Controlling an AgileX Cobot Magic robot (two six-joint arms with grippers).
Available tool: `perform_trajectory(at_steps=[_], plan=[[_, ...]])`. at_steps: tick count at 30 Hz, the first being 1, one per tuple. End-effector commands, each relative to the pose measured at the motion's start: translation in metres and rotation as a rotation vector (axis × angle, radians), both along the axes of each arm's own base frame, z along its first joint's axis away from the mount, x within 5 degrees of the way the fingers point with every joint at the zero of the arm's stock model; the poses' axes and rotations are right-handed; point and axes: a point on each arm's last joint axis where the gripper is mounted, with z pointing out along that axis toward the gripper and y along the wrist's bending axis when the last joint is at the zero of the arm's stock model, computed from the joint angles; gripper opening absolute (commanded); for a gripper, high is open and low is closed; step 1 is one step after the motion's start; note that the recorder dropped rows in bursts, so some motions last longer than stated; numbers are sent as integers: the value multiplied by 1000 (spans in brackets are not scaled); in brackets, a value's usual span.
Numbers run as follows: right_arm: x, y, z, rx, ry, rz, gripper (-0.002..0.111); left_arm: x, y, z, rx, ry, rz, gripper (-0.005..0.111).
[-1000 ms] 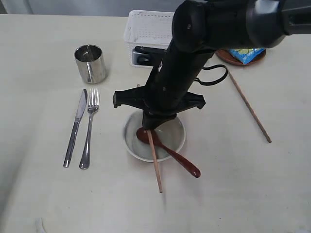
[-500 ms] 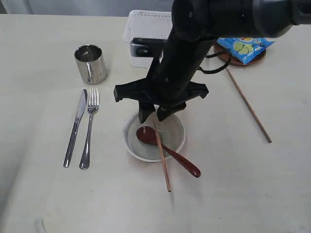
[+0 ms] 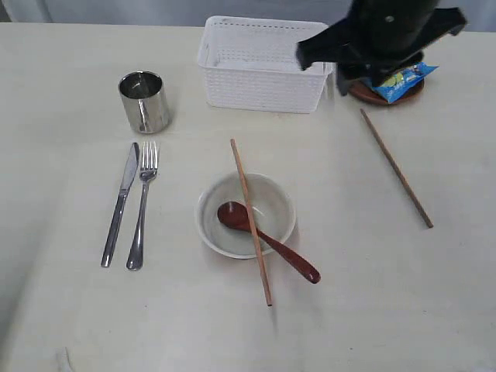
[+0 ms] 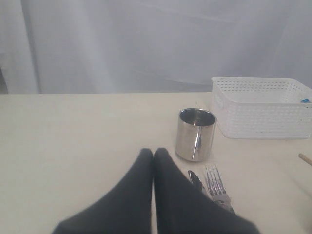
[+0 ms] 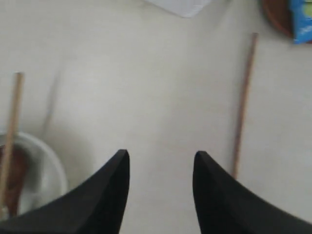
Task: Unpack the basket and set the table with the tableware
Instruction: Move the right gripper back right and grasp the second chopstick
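Pale table [image 3: 77, 310], 1 chopstick [image 5: 242, 102] near spread right pincer [image 5: 161, 153], apart

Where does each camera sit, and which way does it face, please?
Exterior: high up, looking down on the table; the right arm shows.
Left wrist: low, facing across the table at the cup and basket; the shut left gripper shows.
Right wrist: above, facing down at a chopstick; the open right gripper shows.
Shared: exterior and left wrist both see cup and basket.
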Motion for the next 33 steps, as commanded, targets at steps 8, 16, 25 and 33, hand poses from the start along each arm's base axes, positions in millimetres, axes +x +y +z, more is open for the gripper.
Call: perform_trajectory(at_steps=[8,16,25,33], plan=[[46,-128,-87,135,81,-229,41,0,0,0,-6,-6,-1,0],[59,-120,-163,194,221,-173,41,0,0,0,-6,-6,-1,0],[59,-119,-200,162,296,-165,17,0,0,0,-6,-6,-1,0],[52,-102,-194,-14,312,-128,-1,0,0,0,-6,-6,-1,0]])
